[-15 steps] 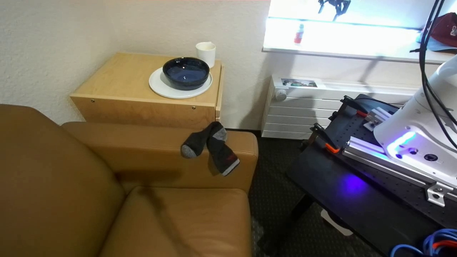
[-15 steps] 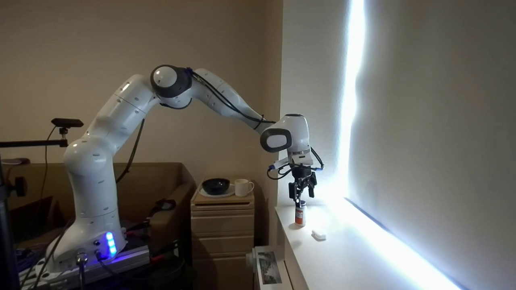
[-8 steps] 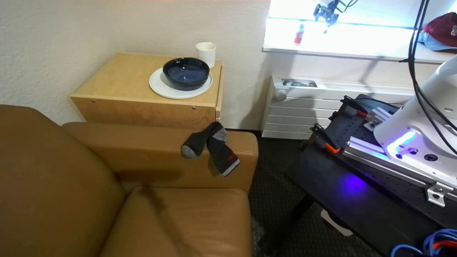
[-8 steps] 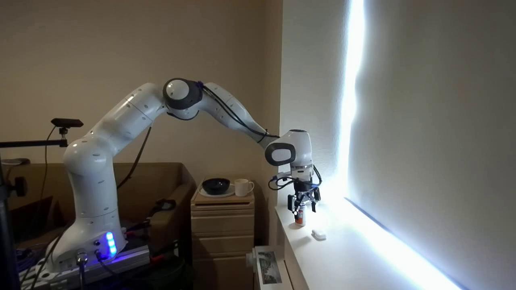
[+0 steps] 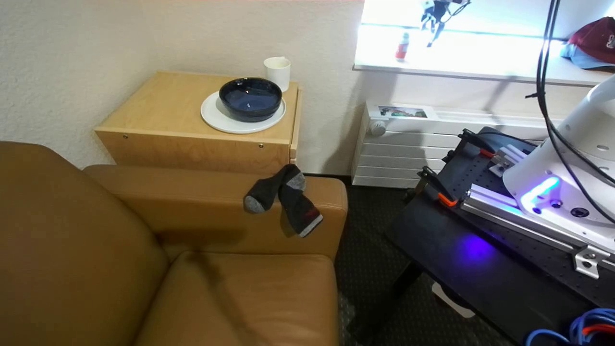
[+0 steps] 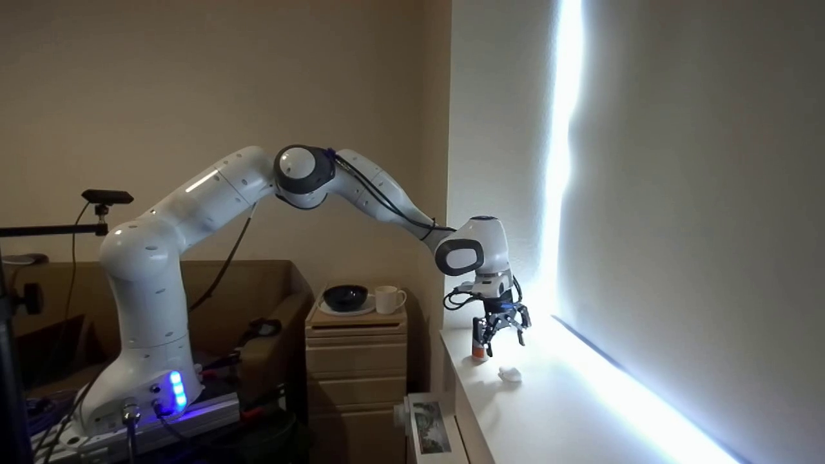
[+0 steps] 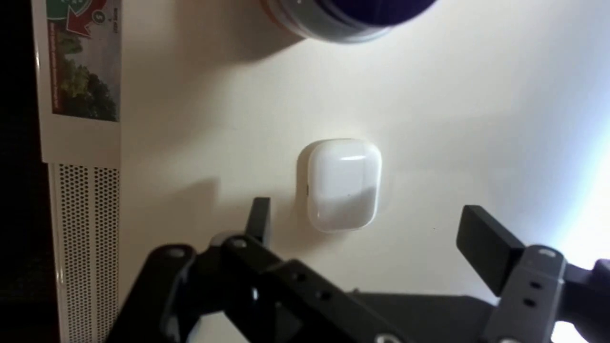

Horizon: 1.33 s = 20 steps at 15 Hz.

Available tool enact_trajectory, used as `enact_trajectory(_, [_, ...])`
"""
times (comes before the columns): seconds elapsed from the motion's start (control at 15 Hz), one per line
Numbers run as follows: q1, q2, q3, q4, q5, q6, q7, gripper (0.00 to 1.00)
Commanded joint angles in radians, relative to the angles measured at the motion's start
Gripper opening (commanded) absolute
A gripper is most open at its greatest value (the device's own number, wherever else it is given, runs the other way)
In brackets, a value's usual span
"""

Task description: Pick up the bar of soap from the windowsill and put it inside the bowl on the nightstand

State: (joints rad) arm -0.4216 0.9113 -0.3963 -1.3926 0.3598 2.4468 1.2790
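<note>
Nearest to us, in the wrist view, we see the gripper [image 7: 371,233], whose two fingers [image 7: 486,247] are spread widely apart. Beyond them we find the bar of soap [image 7: 345,186] (one end of it is shaded), which lies on the windowsill [image 7: 228,128], apart from both fingers. A little farther on the windowsill there stands a bottle [image 7: 329,26] with a dark cap [image 7: 381,7]. Farthest, in an exterior view, we observe the nightstand [image 5: 163,101]; it bears a white plate [image 5: 216,117], the dark blue bowl [image 5: 251,101] stands on this plate, and just beside the bowl we notice a white mug [image 5: 277,76]
</note>
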Motion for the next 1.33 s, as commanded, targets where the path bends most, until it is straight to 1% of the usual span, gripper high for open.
enact_trajectory(0.0, [-0.019,0.005,0.021,0.015,-0.025,0.0,0.018,1.0])
enact_trajectory(0.2, [-0.029,0.06,0.02,0.072,-0.044,-0.062,0.053,1.0])
enact_trajectory(0.47, [-0.041,0.113,0.025,0.12,-0.034,-0.048,0.112,1.0])
enact_trajectory(0.53, [-0.025,0.077,0.022,0.063,-0.05,-0.032,0.091,1.0])
enact_trajectory(0.93, [-0.039,0.121,0.019,0.103,-0.06,-0.051,0.124,1.0])
enact_trajectory(1.0, [-0.036,0.127,0.01,0.105,-0.065,-0.049,0.14,1.0])
enact_trajectory(1.07, [-0.032,0.113,0.02,0.092,-0.066,-0.032,0.125,1.0])
enact_trajectory(1.27, [-0.035,0.123,0.017,0.092,-0.07,-0.032,0.135,1.0])
